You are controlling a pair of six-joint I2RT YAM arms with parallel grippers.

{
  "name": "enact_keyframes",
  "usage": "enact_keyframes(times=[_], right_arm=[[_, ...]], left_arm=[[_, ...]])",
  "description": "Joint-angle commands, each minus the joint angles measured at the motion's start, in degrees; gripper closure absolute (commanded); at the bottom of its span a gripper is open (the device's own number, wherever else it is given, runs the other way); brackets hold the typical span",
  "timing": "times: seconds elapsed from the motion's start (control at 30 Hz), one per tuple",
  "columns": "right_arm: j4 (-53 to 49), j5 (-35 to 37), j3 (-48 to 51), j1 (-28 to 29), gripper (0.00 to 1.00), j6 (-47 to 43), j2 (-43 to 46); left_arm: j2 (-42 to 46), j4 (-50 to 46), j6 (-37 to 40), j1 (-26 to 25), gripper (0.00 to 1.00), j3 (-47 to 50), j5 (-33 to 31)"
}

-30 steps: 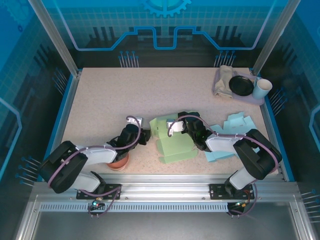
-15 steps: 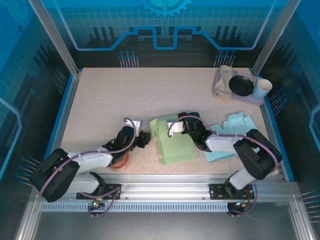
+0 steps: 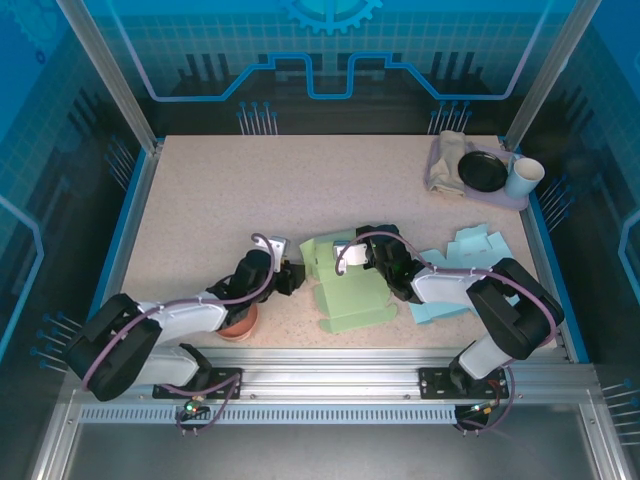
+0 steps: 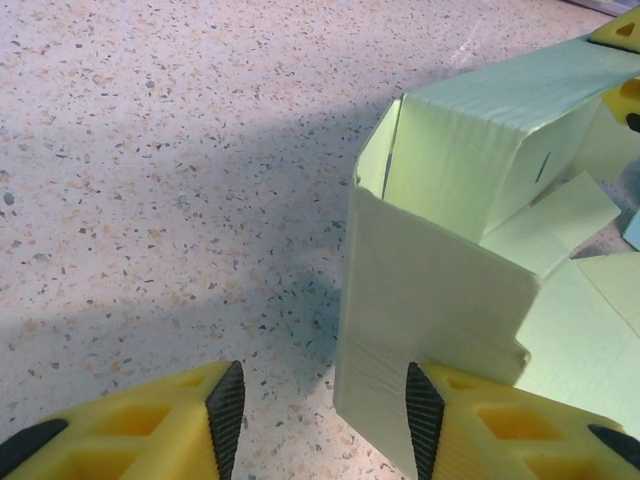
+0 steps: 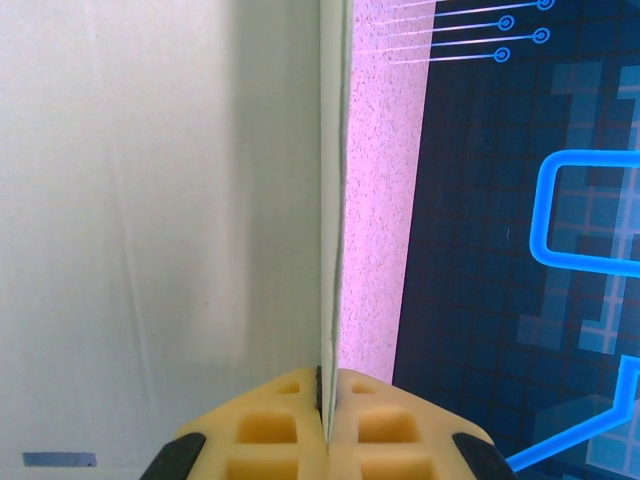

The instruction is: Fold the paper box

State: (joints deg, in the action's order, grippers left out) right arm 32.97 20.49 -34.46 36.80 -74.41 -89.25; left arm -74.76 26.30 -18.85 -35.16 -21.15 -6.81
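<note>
Two grippers flank the green paper box [image 3: 350, 292], lower centre of the overhead view. The left gripper [image 4: 322, 400] stands parted beside an upright flap. The right gripper [image 5: 328, 392] pinches a thin wall seen edge-on. A blue mark [image 5: 60, 459] at lower left is perhaps print, unreadable.

The terracotta round bowl [image 3: 240, 327] is partly covered by the left arm [image 3: 180, 315]. The pale green paper box [image 4: 440, 290] is cropped at the right edge.
</note>
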Motion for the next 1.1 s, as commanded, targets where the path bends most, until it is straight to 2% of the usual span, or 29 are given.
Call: enact_keyframes(times=[0.0,0.1,0.3,1.07], right_arm=[[-1.67,-1.14,-1.02,0.21,1.00,0.85,0.83],[-1.99,-1.24,-1.10,0.25,1.00,0.85,0.79],[-2.07,-1.24,-1.16,0.26,1.00,0.94,0.75],[-1.45,-0.24,-1.15,0.72,1.00,0.32,0.26]], left_arm=[[-1.32,-0.90,2.10,-0.29,0.47,-2.12,-1.45],[-2.46,-0.35,2.24,-0.27,0.45,-2.84,-0.78],[-3.56,2.97,1.22,-0.26,0.42,-2.55,4.78],[-6.83,8.95,-2.41,-0.43,0.42,-0.29,8.83]])
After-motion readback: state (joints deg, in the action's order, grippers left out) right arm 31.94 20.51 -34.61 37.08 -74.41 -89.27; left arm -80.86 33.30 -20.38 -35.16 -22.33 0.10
